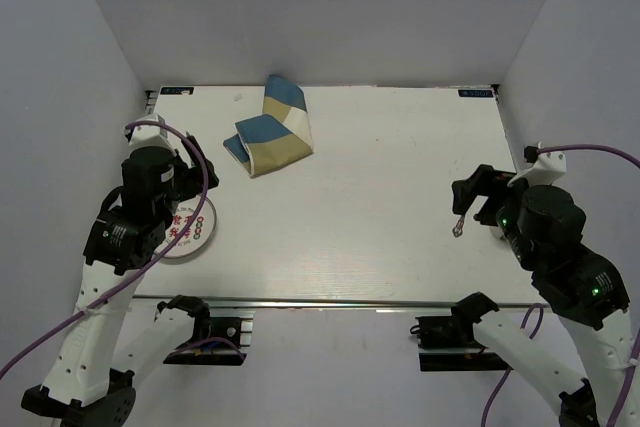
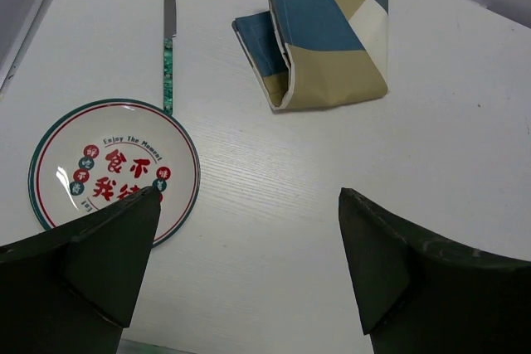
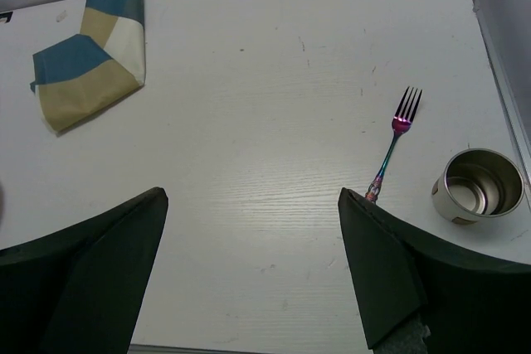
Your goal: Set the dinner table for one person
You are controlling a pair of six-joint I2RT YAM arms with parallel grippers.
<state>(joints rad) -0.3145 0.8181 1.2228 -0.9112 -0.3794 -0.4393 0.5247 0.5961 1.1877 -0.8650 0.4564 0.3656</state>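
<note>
The dinner table (image 1: 380, 177) is a white wood-grain top. At its left a round plate (image 2: 114, 167) with red characters lies flat, partly under my left arm in the top view (image 1: 192, 232). Beyond the plate a green-handled knife (image 2: 169, 39) points away from me. On the right lie an iridescent fork (image 3: 395, 140) and a small metal cup (image 3: 479, 184). My left gripper (image 2: 249, 213) hovers open just right of the plate, holding nothing. Above bare table left of the fork, my right gripper (image 3: 253, 201) is open and empty.
A folded blue-and-tan checked cloth (image 1: 270, 132) lies at the far middle-left, also seen in the left wrist view (image 2: 323, 47) and the right wrist view (image 3: 87, 72). A silver rail (image 1: 330, 300) runs along the near edge. Grey walls close in three sides.
</note>
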